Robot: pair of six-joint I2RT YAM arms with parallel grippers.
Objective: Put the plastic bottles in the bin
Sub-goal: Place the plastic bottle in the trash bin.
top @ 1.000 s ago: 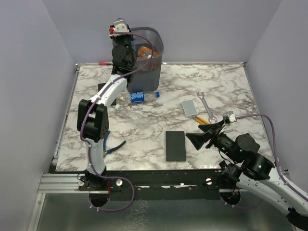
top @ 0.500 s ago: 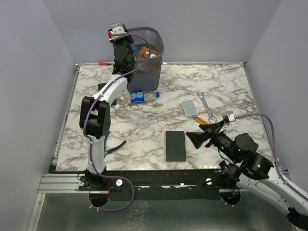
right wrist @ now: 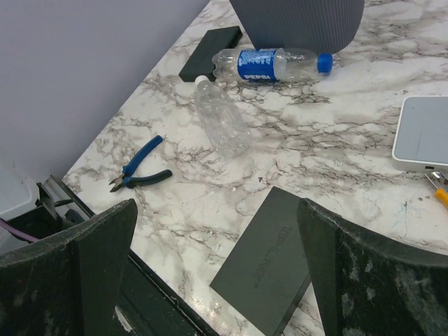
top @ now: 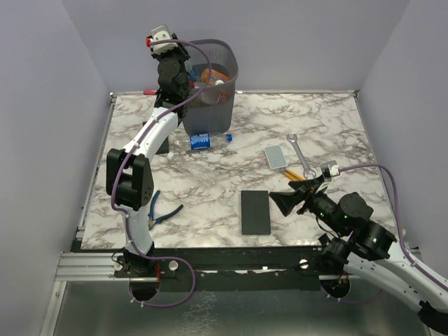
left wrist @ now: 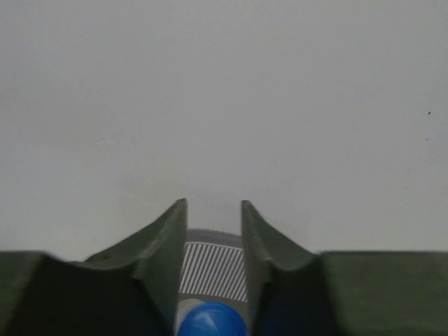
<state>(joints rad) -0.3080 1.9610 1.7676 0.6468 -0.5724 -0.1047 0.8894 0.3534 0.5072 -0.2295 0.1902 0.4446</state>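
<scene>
The bin (top: 218, 105), a dark wire-mesh basket, stands at the table's far left with an orange bottle (top: 208, 74) inside. My left gripper (top: 186, 82) is raised at the bin's left rim. In the left wrist view a blue bottle cap (left wrist: 210, 320) fills the narrow gap between its fingers (left wrist: 213, 206), with the bin mesh (left wrist: 213, 269) beyond. A blue-labelled plastic bottle (top: 201, 141) (right wrist: 269, 63) and a bare clear bottle (top: 183, 159) (right wrist: 220, 122) lie in front of the bin. My right gripper (top: 280, 200) (right wrist: 217, 210) hovers wide open near the front right, holding nothing.
A black slab (top: 255, 211) (right wrist: 269, 269) lies front centre, and another (right wrist: 210, 52) left of the bin. Blue-handled pliers (top: 164, 212) (right wrist: 140, 168) lie front left. A grey device (top: 276, 156) (right wrist: 423, 133) and a wrench (top: 297, 150) lie right of centre.
My left arm has swung its wrist slightly left along the bin's rim. The right arm has barely moved.
</scene>
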